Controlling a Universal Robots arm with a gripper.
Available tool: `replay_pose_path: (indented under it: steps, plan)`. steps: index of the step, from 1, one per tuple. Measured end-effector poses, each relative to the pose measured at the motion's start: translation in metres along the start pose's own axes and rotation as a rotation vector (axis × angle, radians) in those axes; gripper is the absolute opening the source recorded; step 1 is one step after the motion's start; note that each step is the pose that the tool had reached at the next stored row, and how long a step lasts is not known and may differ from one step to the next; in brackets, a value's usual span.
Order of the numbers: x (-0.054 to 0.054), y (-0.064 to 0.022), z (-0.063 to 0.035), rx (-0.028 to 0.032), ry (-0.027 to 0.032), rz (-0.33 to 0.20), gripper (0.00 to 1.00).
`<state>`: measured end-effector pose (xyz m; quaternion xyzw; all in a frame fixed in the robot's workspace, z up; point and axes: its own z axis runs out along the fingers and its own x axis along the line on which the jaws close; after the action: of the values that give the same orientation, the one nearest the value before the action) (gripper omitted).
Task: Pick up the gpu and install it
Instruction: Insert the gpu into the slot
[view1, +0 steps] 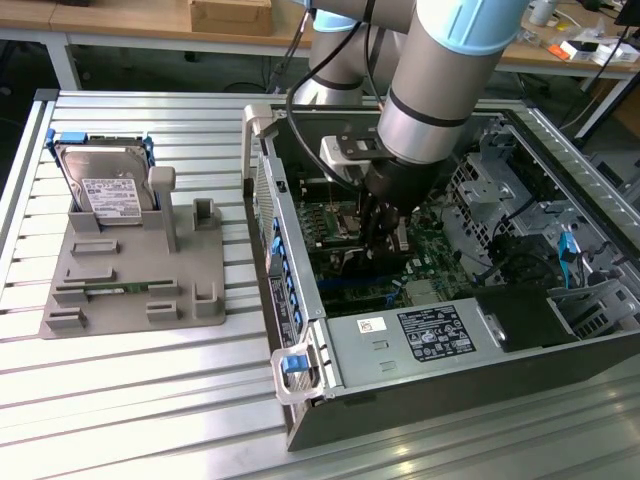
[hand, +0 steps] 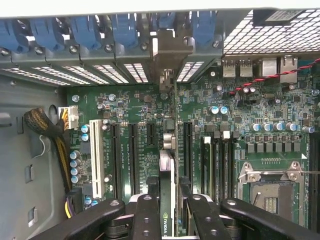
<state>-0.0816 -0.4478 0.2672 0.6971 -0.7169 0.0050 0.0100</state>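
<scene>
My gripper (view1: 378, 238) is lowered into the open computer case (view1: 290, 300), over the green motherboard (view1: 425, 255). In the wrist view the gripper (hand: 171, 200) is shut on the gpu (hand: 167, 165). The card stands edge-on between the two black fingers (hand: 148, 215). It runs along a black expansion slot, and its silver bracket (hand: 167, 55) sits against the row of blue-clipped slot covers at the case's rear wall. In the exterior view little of the card shows below the fingers.
On the exterior view's left a grey fixture (view1: 140, 270) holds a hard drive in a blue frame (view1: 105, 185) and a green memory stick (view1: 115, 290). Inside the case are a CPU socket (hand: 272, 185), a white slot (hand: 96, 155), a cable bundle (hand: 50, 130) and the power supply (view1: 430, 335).
</scene>
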Motion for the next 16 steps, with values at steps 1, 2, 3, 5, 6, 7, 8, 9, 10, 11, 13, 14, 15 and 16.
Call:
replay_pose_path:
  steps: [1,2,3,5,6,7,8,9,10,11,13,14,15,16]
  plan:
    - [0.0000,0.0000,-0.0005,-0.0001,0.0001,0.000,0.26]
    - [-0.0001,0.0000,-0.0006,-0.0001,0.0001,0.000,0.26]
    - [0.0000,0.0000,-0.0008,-0.0001,0.0003,0.000,0.26]
    - [-0.0001,0.0000,-0.0007,0.0000,0.0002,-0.004,0.26]
    - [0.0000,0.0000,-0.0007,0.0000,0.0003,-0.008,0.26]
    - [-0.0001,0.0000,-0.0007,0.0001,0.0003,-0.011,0.26]
    - [-0.0001,0.0001,-0.0008,0.0000,0.0004,-0.011,0.26]
    - [-0.0001,0.0000,-0.0008,0.0000,0.0005,-0.012,0.26]
    - [-0.0001,0.0001,-0.0008,0.0001,0.0004,-0.013,0.26]
    - [-0.0001,0.0000,-0.0008,0.0001,0.0004,-0.013,0.26]
    - [-0.0001,0.0000,-0.0007,0.0001,0.0003,-0.013,0.26]
    - [-0.0002,0.0000,-0.0007,0.0002,0.0003,-0.013,0.26]
    - [-0.0013,0.0000,-0.0006,0.0001,0.0004,-0.013,0.26]
    - [-0.0020,0.0000,-0.0005,0.0001,0.0004,-0.013,0.26]
